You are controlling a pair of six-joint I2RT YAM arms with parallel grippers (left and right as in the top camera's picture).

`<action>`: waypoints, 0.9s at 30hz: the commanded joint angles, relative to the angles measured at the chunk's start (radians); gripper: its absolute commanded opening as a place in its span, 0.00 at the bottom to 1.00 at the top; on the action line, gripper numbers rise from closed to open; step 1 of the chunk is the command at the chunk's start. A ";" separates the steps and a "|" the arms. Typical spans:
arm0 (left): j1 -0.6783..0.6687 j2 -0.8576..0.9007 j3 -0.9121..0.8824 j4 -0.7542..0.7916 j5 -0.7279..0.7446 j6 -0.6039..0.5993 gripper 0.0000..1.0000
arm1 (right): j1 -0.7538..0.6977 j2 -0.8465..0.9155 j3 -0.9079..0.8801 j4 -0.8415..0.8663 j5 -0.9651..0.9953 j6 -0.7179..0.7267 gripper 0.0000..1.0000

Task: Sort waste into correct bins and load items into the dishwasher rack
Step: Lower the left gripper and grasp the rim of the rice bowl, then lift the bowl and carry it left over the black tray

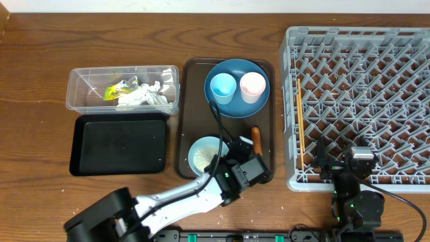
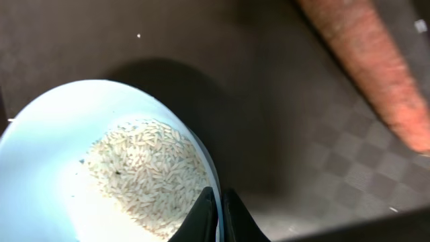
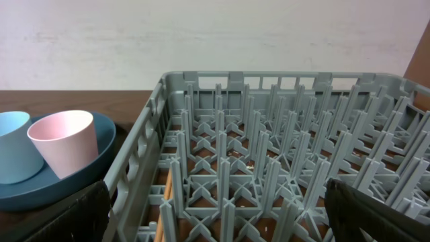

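My left gripper is shut on the rim of the light-blue bowl, which holds white rice grains and sits on the brown tray; the bowl also shows in the overhead view. An orange carrot lies on the tray beside it. The dark-blue plate carries the light-blue cup and the pinkish-white cup. The clear tub holds crumpled tissue and a yellow-green wrapper. The black tray lies below it. My right gripper is open over the grey rack.
A wooden chopstick lies along the left inside edge of the rack. A few small white specks lie on the brown tray. The pink cup and plate also show left in the right wrist view.
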 commanded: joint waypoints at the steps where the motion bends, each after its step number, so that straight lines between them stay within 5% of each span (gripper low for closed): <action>1: 0.000 -0.080 0.027 -0.006 0.007 0.018 0.06 | 0.004 -0.005 -0.002 -0.004 0.010 0.014 0.99; 14: 0.189 -0.307 0.027 -0.131 0.115 0.137 0.06 | 0.004 -0.005 -0.002 -0.004 0.010 0.014 0.99; 27: 0.754 -0.400 0.027 -0.153 0.642 0.330 0.07 | 0.004 -0.005 -0.002 -0.004 0.010 0.014 0.99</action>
